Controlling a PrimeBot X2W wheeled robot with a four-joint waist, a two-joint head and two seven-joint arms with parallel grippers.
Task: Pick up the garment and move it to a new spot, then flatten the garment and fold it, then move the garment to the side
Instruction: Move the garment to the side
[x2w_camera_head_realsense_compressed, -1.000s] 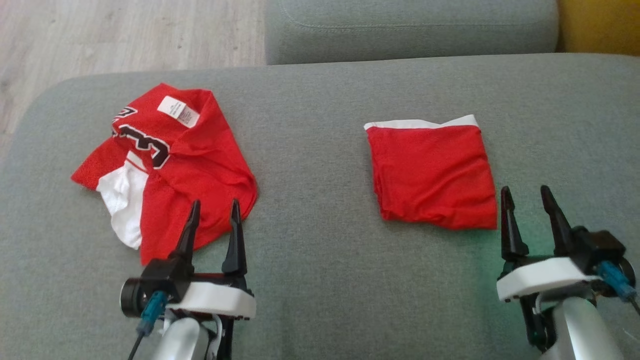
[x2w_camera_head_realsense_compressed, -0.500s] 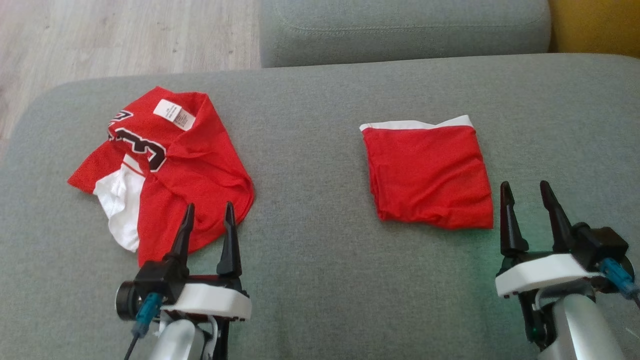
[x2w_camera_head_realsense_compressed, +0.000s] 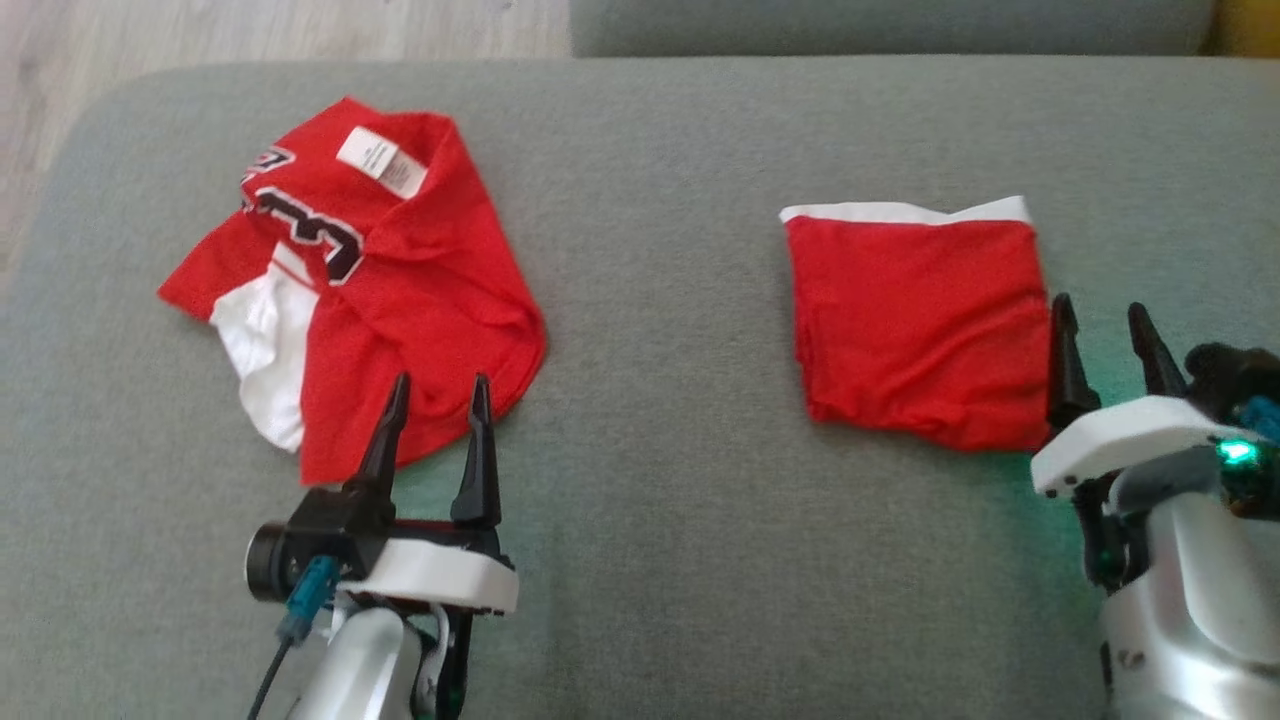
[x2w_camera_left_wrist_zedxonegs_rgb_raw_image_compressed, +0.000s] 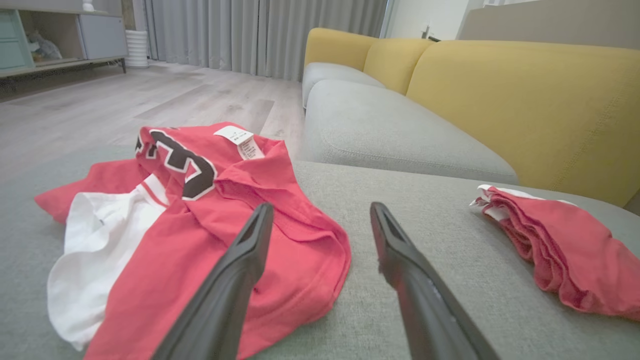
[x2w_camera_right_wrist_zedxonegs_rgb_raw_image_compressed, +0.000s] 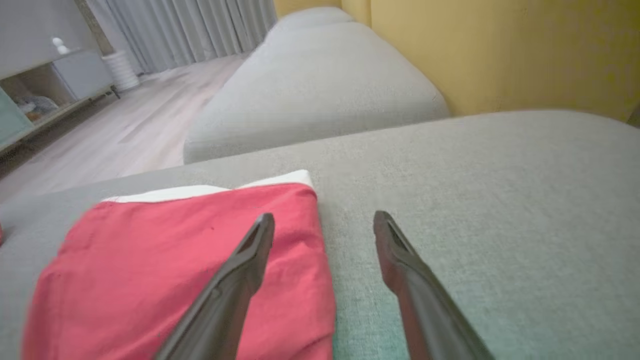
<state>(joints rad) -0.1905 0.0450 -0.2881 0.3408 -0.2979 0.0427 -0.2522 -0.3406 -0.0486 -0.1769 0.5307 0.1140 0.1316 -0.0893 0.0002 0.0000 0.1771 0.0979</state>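
Moving the folded garment to the side looks like the step you are on. The crumpled red jersey (x2w_camera_head_realsense_compressed: 420, 300) lies heaped on the left part of the grey sofa cushion (x2w_camera_head_realsense_compressed: 660, 300), neither flattened nor folded. A folded red garment (x2w_camera_head_realsense_compressed: 920, 320) sits well apart on the right, seemingly ready to be moved aside.

Your left hand (x2w_camera_head_realsense_compressed: 441, 380) has its fingers spread apart and empty, tips over the jersey's near edge. From above you cannot tell whether they touch the cloth. Your right hand (x2w_camera_head_realsense_compressed: 1098, 302) is likewise spread and empty, just beside the folded garment's right edge.

For the next move, I judge you should bring the right hand onto the folded garment's right edge and close on it. Then shift the folded garment to the side and let go. The fabric looks limp and will likely drape and drag.

The head view gives you the layout and the gap between the garments. The left wrist view adds a low angle that suggests the tips are just clear of the cloth. It also shows the white label (x2w_camera_left_wrist_zedxonegs_rgb_raw_image_compressed: 240, 140) and black numeral (x2w_camera_left_wrist_zedxonegs_rgb_raw_image_compressed: 185, 170) facing up, with a yellow sofa back (x2w_camera_left_wrist_zedxonegs_rgb_raw_image_compressed: 525, 100) behind. The right wrist view shows one finger over the folded garment's edge and the other over bare cushion.
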